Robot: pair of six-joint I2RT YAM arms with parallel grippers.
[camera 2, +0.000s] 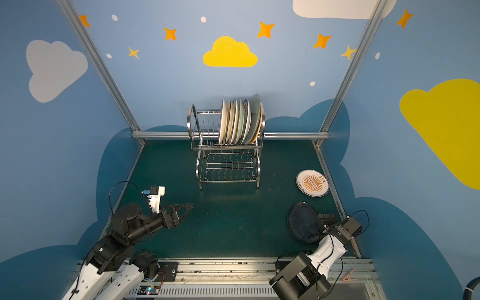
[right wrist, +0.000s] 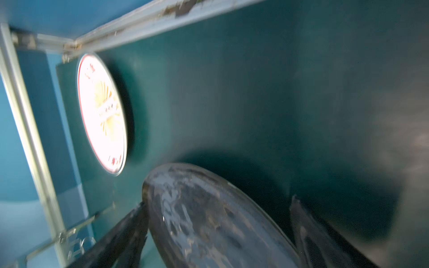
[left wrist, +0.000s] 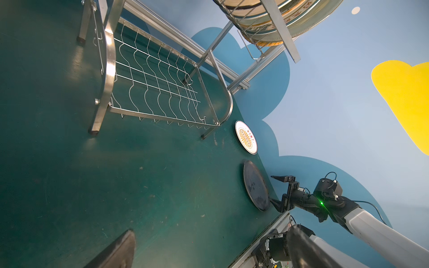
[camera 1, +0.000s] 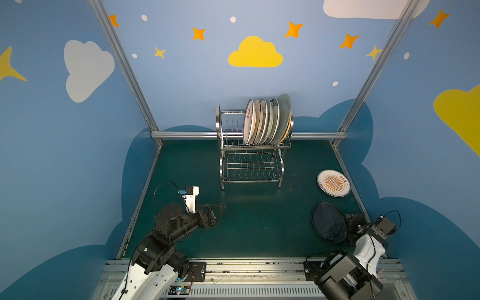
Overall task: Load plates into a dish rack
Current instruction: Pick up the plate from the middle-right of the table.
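The dish rack (camera 1: 219, 124) (camera 2: 192, 122) (left wrist: 109, 69) stands at the back middle of the green table. Several plates (camera 1: 267, 122) (camera 2: 239, 122) stand on edge in the right part of its upper tier; its lower wavy tier holds nothing. An orange-sunburst white plate (camera 1: 333, 183) (camera 2: 312, 183) (left wrist: 246, 137) (right wrist: 102, 113) lies flat near the right edge. Nearer lies a dark navy plate (camera 1: 328, 222) (camera 2: 304, 222) (left wrist: 255, 185) (right wrist: 209, 220). My right gripper (camera 1: 349, 226) (camera 2: 323, 226) (right wrist: 218, 201) is open, its fingers straddling the navy plate's near-right rim. My left gripper (camera 1: 217, 209) (camera 2: 188, 206) (left wrist: 212, 236) hovers open and empty, front left.
An aluminium rail (camera 1: 181, 134) runs along the table's back edge behind the rack, and another rail (camera 1: 348, 176) borders the right side close to both loose plates. Blue walls enclose the table on three sides. A clothes peg (camera 2: 348, 275) lies on the front frame.
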